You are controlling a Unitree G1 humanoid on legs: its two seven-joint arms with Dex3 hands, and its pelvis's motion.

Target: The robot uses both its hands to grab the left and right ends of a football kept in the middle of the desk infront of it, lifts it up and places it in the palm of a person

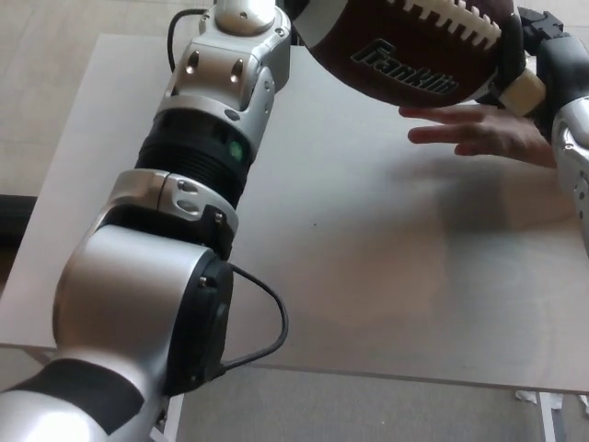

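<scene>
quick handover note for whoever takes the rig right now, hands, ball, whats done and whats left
Right hand: shut on the football's right end.
Left hand: beyond the top edge of the head view, so its grip cannot be seen.
Football: lifted clear of the desk, at the top of the head view, just above a person's hand held out open over the desk's right side.
Done: grab and lift.
Left: lower the ball into the palm and release with both hands.

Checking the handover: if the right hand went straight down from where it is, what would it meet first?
Most likely the person's open hand, which lies just below the right hand and the football; the desk is beneath that. Depth is unclear.
</scene>
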